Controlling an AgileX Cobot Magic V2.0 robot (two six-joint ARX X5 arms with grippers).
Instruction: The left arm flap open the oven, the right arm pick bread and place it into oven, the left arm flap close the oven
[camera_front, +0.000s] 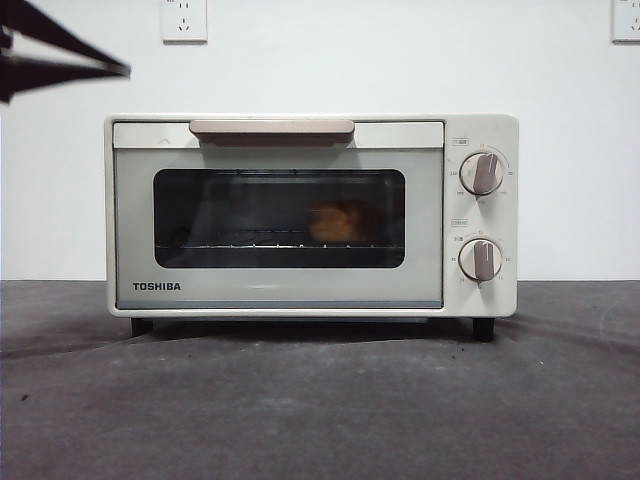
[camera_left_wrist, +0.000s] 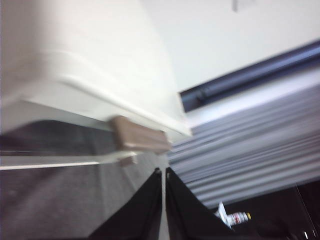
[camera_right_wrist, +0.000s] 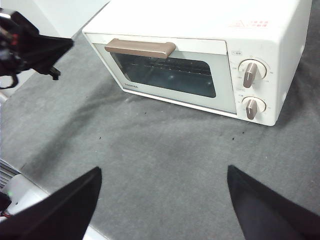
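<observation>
A cream-white Toshiba toaster oven (camera_front: 310, 215) fills the middle of the front view, standing on a dark grey table mat (camera_front: 320, 400) against a white wall. Its door is shut, with the beige bar handle (camera_front: 271, 130) along the top edge of the door. Through the dark glass window, right of centre, the golden-orange bread (camera_front: 335, 223) sits on the wire rack inside the oven. Two beige knobs (camera_front: 484, 173) are stacked at the right of the oven's front, one above the other.

In the upper left corner of the front view, the left gripper (camera_front: 122, 69) shows as a black wedge tapering to a point, up in the air and apart from the oven (level with a spot above its top left corner). In the blurred left wrist view its two black jaws rise together with only a thin slit between them, holding nothing, with the end of the oven's handle just beyond their tips.

In the right wrist view, the right gripper (camera_right_wrist: 162, 172) hangs over the bare mat in the lower part of the frame, well back from the oven. Its two black jaws are spread wide apart and hold nothing.
</observation>
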